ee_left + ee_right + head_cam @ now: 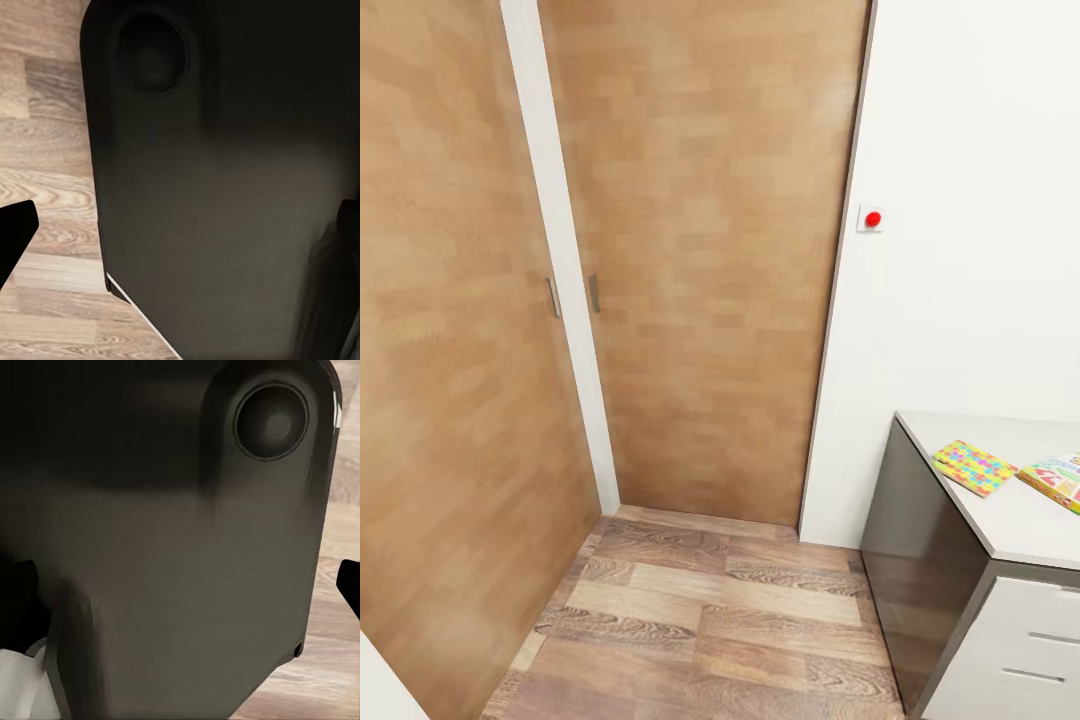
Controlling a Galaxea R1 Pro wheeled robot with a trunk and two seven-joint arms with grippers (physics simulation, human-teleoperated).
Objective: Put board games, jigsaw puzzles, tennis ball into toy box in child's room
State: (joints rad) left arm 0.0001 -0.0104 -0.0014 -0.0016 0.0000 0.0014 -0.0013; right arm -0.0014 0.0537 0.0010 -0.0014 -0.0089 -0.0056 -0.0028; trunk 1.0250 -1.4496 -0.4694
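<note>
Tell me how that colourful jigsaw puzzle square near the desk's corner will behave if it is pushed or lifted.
The jigsaw puzzle looks thin and flat, so it will probably slide rather than roll or tip. Lying flush on the white table, its edge may be hard to get under. It sits close to the table's edge, so a push toward that edge could send it off.

Evenly and brightly lit up front, soft shadow-free render with slight blur on the wooden doors [700, 250] and wide-angle lean at the edges; dim and smeary at both wrists, dark robot body [225, 187] out of focus.
</note>
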